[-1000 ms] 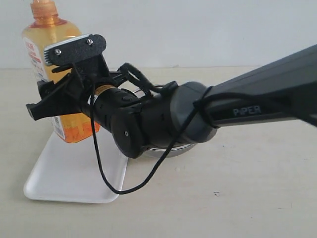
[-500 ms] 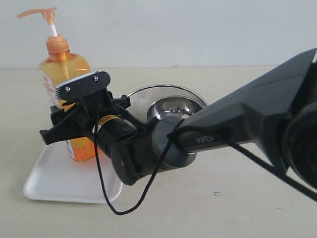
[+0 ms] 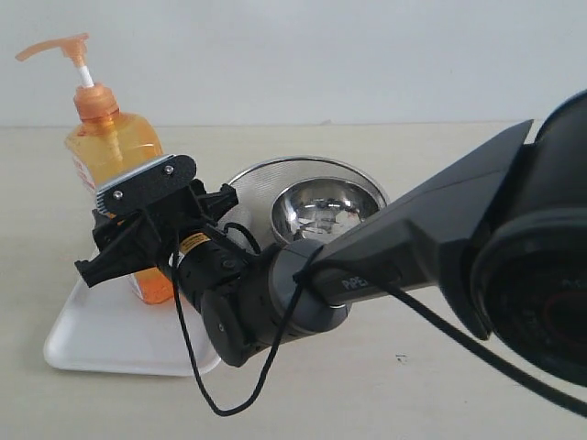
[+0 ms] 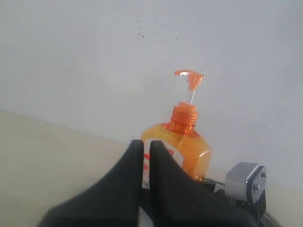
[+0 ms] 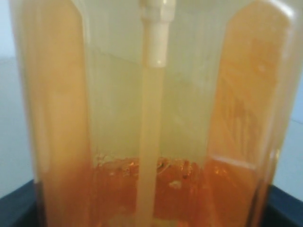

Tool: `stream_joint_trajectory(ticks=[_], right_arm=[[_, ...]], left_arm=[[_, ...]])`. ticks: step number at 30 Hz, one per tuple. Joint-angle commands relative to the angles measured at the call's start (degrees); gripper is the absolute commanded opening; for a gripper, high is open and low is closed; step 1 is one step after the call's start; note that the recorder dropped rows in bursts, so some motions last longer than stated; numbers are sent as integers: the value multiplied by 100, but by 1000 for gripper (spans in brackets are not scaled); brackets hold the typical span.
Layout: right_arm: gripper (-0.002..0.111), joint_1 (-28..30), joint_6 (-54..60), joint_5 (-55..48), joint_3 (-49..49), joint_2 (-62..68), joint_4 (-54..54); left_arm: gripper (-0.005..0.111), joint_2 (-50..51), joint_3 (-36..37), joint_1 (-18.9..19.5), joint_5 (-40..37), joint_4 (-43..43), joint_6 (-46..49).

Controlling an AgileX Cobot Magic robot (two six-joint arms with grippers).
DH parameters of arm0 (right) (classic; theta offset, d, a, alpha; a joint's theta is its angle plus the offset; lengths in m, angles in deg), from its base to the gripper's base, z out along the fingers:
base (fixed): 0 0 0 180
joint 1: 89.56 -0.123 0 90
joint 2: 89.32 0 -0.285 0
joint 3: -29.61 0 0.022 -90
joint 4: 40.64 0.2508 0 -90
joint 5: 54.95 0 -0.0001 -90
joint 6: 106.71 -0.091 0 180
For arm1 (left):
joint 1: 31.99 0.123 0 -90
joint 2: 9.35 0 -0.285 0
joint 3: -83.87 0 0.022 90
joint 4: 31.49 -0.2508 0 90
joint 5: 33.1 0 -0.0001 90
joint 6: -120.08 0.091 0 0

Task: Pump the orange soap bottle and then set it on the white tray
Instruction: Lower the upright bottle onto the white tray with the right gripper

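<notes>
The orange soap bottle (image 3: 115, 147) stands nearly upright at the left, its pump head (image 3: 55, 48) raised on the white stem. My right gripper (image 3: 124, 229) is shut on the bottle's lower body, one finger on each side. The bottle's base is at the far part of the white tray (image 3: 101, 344); whether it rests there I cannot tell. In the right wrist view the bottle (image 5: 156, 118) fills the picture, with dark fingertips (image 5: 286, 208) at its edges. My left gripper (image 4: 147, 147) is shut and empty, short of the bottle (image 4: 184, 142).
A round steel bowl (image 3: 321, 197) sits right of the tray, behind the right arm (image 3: 431, 238). A black cable (image 3: 197, 367) loops down from the wrist over the tray's near corner. A pale wall runs along the table's back edge.
The right gripper has brought the bottle down, so the pump head now shows, and slightly right over the tray. The right arm has swung closer to the camera.
</notes>
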Motion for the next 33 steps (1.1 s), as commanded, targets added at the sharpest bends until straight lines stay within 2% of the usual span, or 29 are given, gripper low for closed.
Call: stream_joint_trajectory(ticks=[1,14,16,21,28,33], right_arm=[[0,3,46,777,-118,-63,-6],[2,3,-227,905,-118,146,-19],[10,3,-227,905,-118,146,-19],[41,3,-307,879,-118,146,-29],[54,3,-456,674,-118,146,-41],[78,3,-444,549,-118,146,-65]], left_arm=[[5,-15,21,17,-32,21,-35],[5,-15,21,17,-56,21,-46],[5,-15,21,17,-56,21,-46],[5,-15,21,17,-90,21,-45],[5,-15,21,17,-102,21,-45],[5,-15,21,17,-102,21,-45]])
